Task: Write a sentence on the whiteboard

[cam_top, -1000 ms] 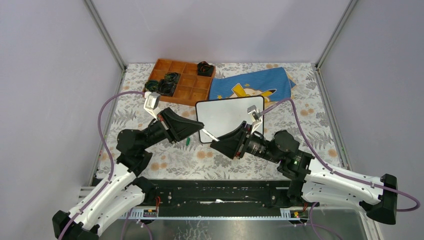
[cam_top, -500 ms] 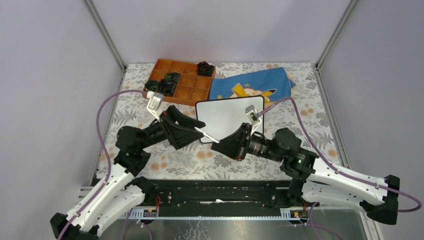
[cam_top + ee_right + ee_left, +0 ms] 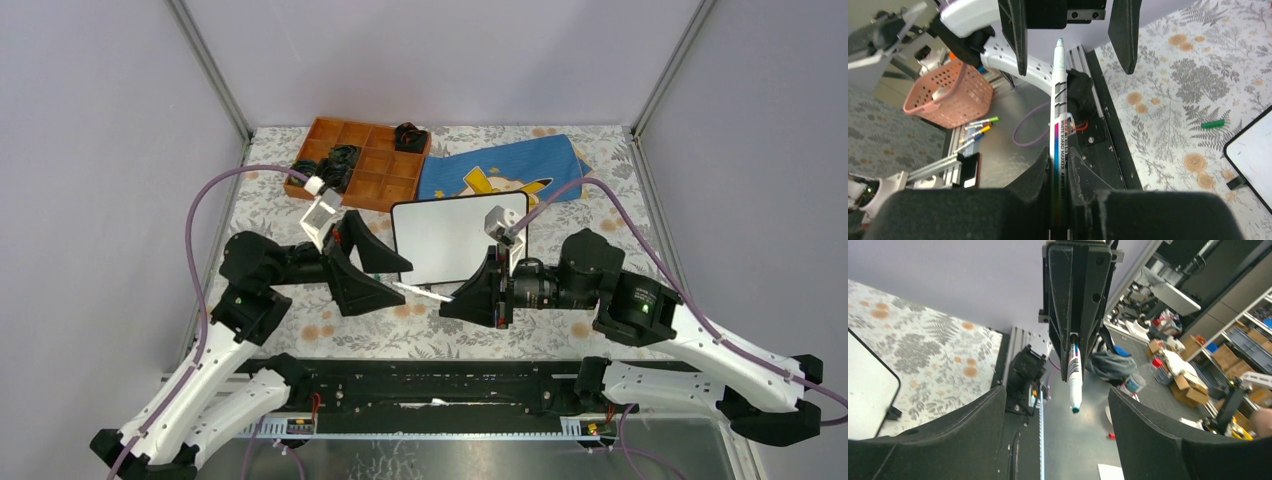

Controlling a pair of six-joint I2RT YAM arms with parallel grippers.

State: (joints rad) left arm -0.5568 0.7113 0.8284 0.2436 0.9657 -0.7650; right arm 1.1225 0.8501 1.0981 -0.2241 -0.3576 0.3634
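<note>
- Marker (image 3: 1057, 110) comes first: your right tool (image 3: 1060, 175) has its jaws pinched tight on the barrel, with the bare green tip sticking out toward the left arm.
- Your left tool (image 3: 400, 283) faces it with jaws spread wide and holds nothing. The marker tip sits in the gap between its fingers and touches neither (the right wrist view shows this best).
- A small green cap (image 3: 1212, 123) lies loose on the floral worktop (image 3: 620, 230), near the near left corner of the whiteboard.
- The whiteboard (image 3: 455, 240) lies mid-worktop, just beyond both tools. It has a thin black frame all round, and its face is plain white.
- Farther back on the right, a blue cloth (image 3: 505, 172) with a yellow cartoon print lies just behind the board's far edge.
- At the far left sits an orange divided tray (image 3: 385, 172), with black coiled items (image 3: 343, 160) in a few of its compartments (what they are you cannot tell from here).
</note>
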